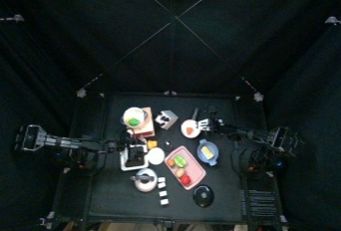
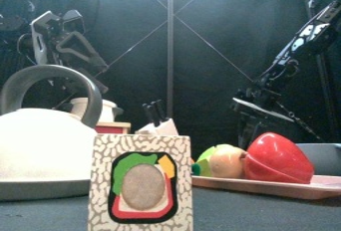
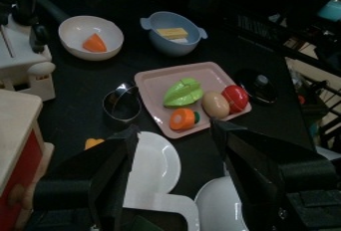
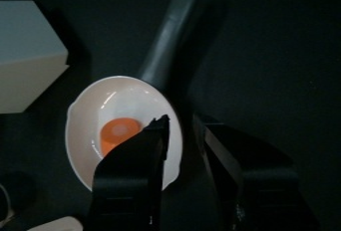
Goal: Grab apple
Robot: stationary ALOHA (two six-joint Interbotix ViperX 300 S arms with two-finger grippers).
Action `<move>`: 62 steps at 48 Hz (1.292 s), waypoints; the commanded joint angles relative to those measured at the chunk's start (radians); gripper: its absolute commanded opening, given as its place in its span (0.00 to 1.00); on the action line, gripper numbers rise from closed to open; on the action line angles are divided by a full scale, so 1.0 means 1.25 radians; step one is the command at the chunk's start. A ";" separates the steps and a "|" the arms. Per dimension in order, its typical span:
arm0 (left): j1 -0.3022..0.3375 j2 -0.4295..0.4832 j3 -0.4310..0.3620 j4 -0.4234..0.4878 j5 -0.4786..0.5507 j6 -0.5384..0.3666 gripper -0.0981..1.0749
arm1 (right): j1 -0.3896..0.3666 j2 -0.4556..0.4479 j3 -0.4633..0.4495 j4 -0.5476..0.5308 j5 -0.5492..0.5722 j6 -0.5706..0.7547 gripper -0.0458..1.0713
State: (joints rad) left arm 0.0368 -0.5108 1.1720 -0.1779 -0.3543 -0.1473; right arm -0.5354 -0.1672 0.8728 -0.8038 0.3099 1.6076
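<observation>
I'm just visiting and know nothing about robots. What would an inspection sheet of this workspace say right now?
Surface: small black table, crowded with toy kitchen things.
Job's things: red apple lies on the pink tray beside other toy food, untouched.
Clutter: white kettle, sandwich-print box, white bowl, blue bowl, white pan with a piece of carrot.
Grippers: left gripper open, above the table short of the tray; right gripper open, over the white pan, holding nothing.
Cables: nothing seen clearly.
Surroundings: black curtains on all sides; no person seen.
</observation>
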 commanded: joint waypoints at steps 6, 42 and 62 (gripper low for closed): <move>0.001 -0.001 -0.010 0.001 -0.004 0.001 0.88 | 0.080 -0.096 -0.016 0.021 -0.013 -0.001 0.65; 0.001 -0.001 -0.010 0.000 -0.007 0.000 0.88 | 0.603 -0.113 -0.007 0.045 -0.027 0.007 0.66; 0.000 -0.001 -0.010 0.000 -0.007 -0.001 0.88 | 0.798 -0.009 -0.155 0.150 0.167 0.005 0.80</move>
State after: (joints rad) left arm 0.0368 -0.5108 1.1720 -0.1779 -0.3543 -0.1488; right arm 0.4310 -0.1795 0.7470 -0.6719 0.3958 1.6153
